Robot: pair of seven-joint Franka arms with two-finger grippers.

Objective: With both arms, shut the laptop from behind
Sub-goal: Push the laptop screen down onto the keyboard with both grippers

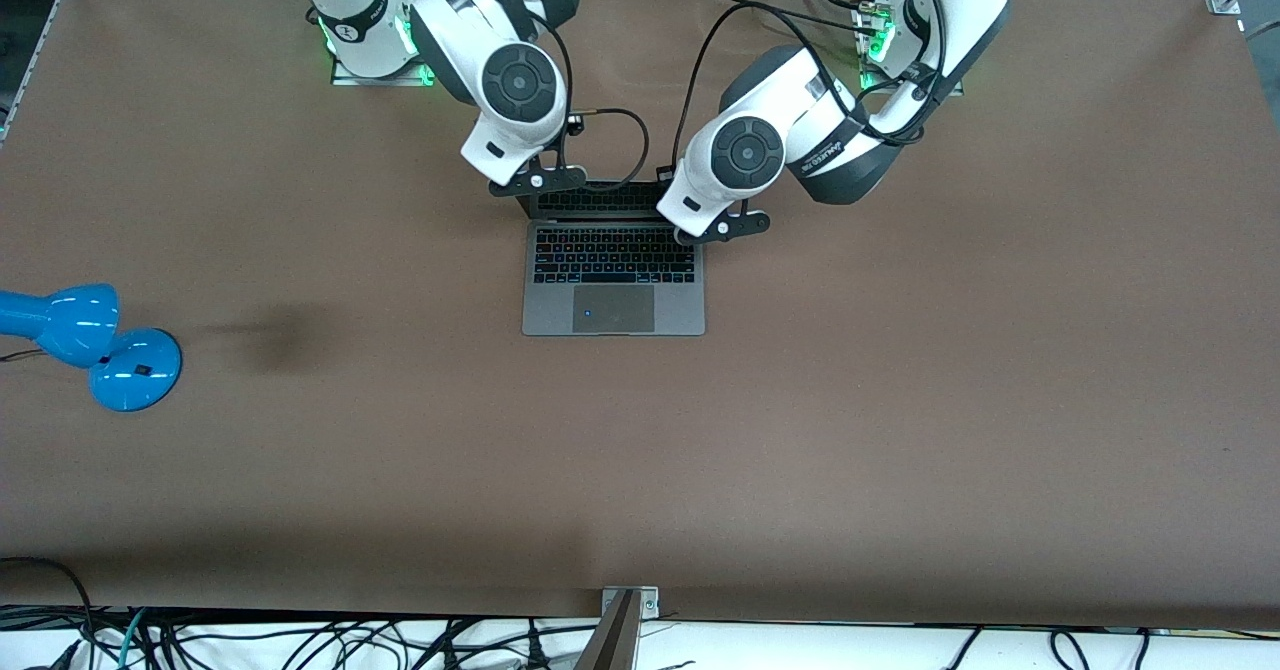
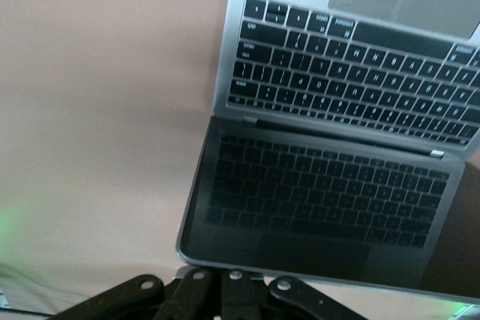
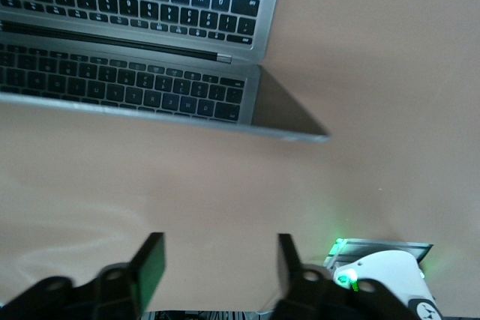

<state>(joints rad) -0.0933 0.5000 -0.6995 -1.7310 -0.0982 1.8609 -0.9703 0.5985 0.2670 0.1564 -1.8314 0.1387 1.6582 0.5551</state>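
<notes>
As metal laptop (image 1: 613,275) sits open | left tool (image 2: 232,290) clenched | right tool (image 3: 217,267) released

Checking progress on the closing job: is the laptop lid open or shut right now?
Open. The laptop's keyboard and trackpad are exposed, and its dark screen stands raised, reflecting the keys.
</notes>
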